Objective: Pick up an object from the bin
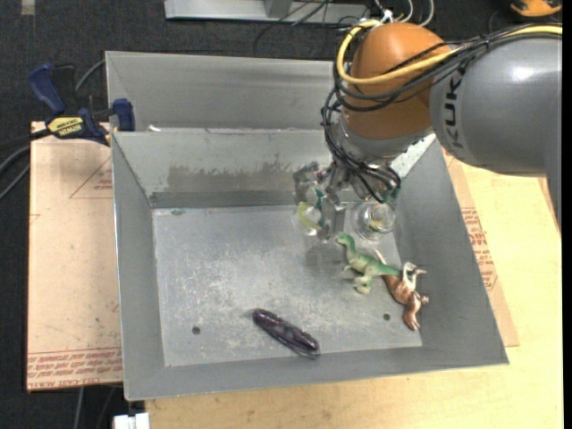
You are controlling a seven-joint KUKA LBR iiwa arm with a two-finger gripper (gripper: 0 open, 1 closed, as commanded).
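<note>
Whether the gripper (332, 214) is open or closed cannot be told, as its tip is too cluttered to read. It hangs low in the bin (223, 257), just behind the green toy dinosaur (361, 263), on the side toward the back wall. A brown toy dinosaur (407, 295) lies against the green dinosaur's other side, toward the front wall, and a dark purple oblong thing (286, 332) lies well apart from the green one, toward the view's lower left.
</note>
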